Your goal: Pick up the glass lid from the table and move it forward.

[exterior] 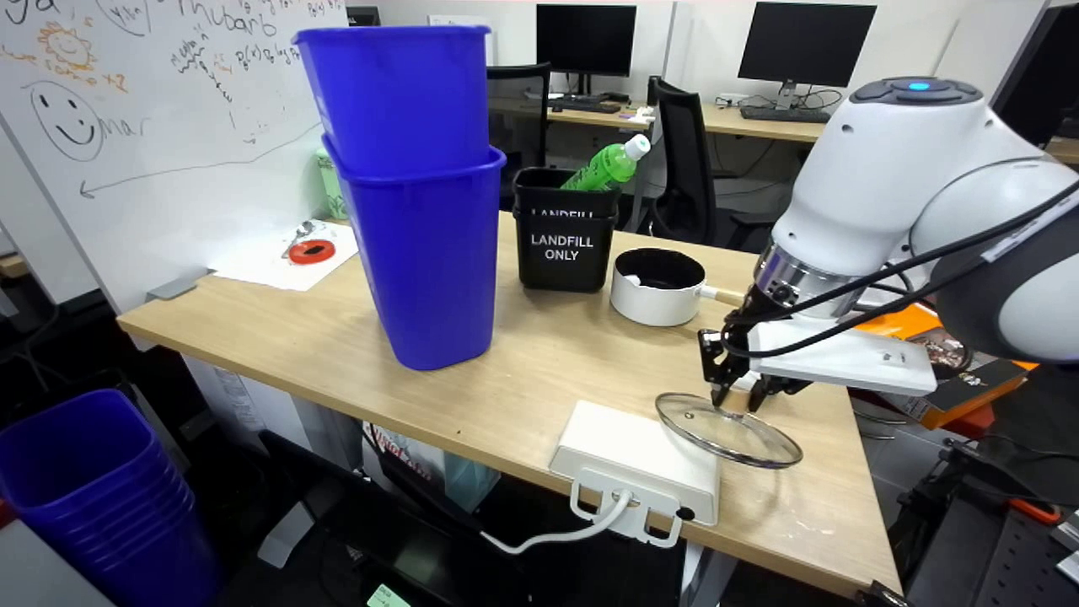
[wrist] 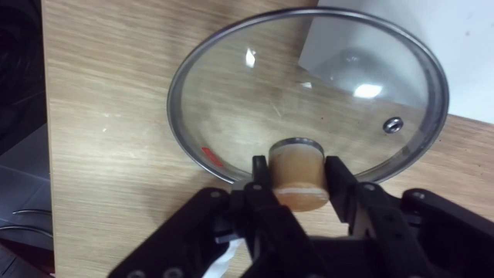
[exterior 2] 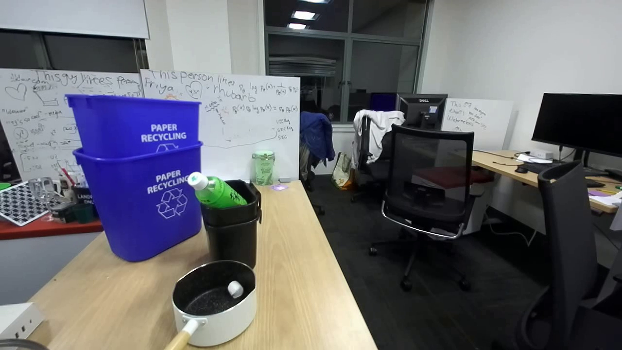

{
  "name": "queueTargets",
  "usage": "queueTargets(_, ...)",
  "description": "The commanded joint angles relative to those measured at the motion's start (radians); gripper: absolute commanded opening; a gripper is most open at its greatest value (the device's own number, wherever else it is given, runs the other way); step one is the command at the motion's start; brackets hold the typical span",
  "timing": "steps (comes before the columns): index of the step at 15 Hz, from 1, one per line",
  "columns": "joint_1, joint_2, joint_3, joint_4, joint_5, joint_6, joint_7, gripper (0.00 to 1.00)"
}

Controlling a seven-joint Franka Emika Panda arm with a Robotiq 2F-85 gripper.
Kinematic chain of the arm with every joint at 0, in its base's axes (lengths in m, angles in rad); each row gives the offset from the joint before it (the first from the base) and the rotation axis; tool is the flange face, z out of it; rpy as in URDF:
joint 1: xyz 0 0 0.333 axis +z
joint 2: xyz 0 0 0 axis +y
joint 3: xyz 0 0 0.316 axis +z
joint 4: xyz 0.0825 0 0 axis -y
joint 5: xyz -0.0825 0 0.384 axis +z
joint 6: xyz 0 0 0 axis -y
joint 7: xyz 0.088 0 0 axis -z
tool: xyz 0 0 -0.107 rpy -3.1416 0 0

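My hand (wrist: 296, 164) grips the lid (wrist: 305, 94) by its knob (wrist: 298, 175) — set-down stage, I judge — so next I should lower it onto the worktop and let go.

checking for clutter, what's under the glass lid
Through the glass lid, the wrist view shows wood grain of the table and a corner of a white box. Whatever lies behind the knob and the tool is covered.
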Motion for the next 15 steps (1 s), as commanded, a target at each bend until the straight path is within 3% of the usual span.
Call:
queueTargets(1, 0.002, 0.094, -0.034, 0.036, -0.109, 0.077, 0.034, 0.15)
queueTargets(7, 0.035, 0.214, -0.119, 0.143, -0.28, 0.142, 0.073, 0.15)
queueTargets(11, 0.1, 0.308, -0.224, 0.23, -0.404, 0.156, 0.138, 0.15)
queueTargets(15, 0.171, 0.396, -0.297, 0.297, -0.448, 0.192, 0.193, 0.15)
